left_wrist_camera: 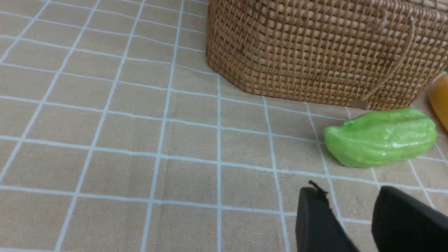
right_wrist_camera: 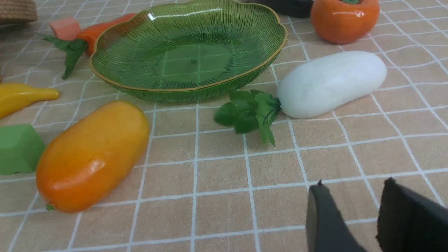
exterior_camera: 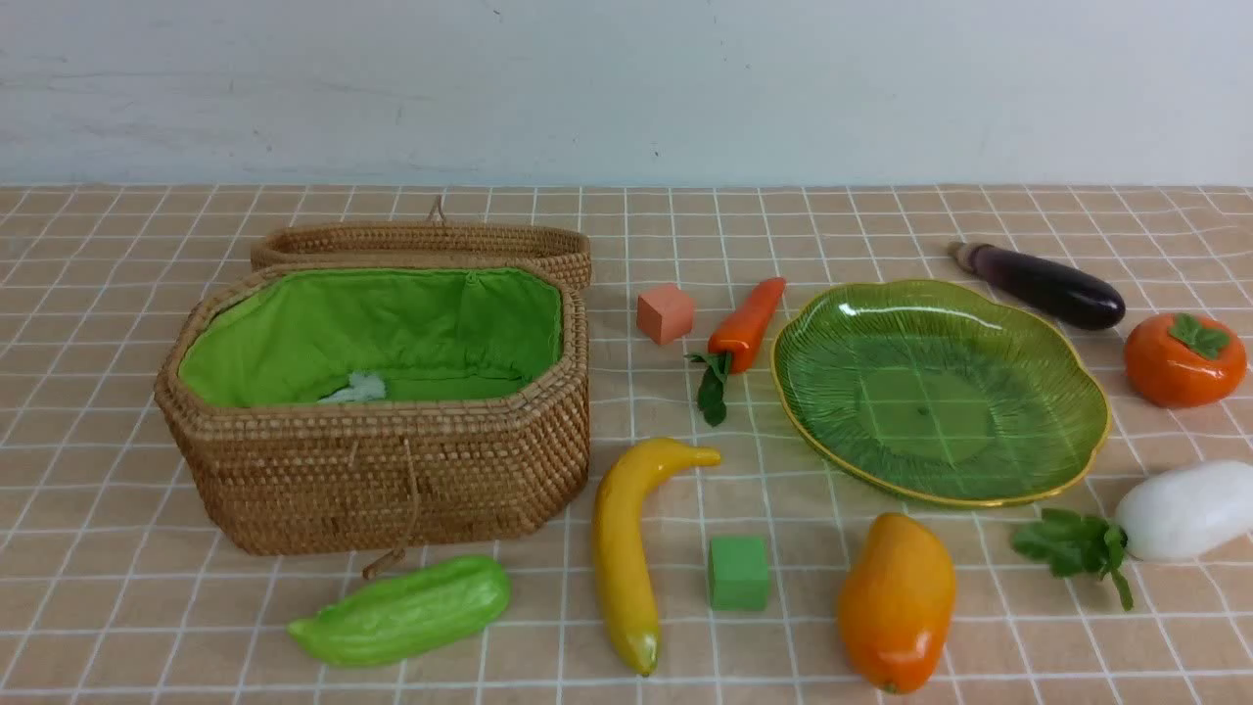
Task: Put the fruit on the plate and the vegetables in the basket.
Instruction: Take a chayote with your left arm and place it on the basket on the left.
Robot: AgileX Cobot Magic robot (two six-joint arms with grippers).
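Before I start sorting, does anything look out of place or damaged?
Nothing looks spilled or broken. A small white scrap lies inside the basket on its green lining, and a pink cube and a green cube are neither fruit nor vegetable.

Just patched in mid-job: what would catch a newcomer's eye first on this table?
The open wicker basket with its bright green lining dominates the left half of the table, its lid folded back behind it. Right of centre sits the empty green glass plate with a gold rim. Nearer the robot, the orange-yellow mango and the long yellow banana stand out.
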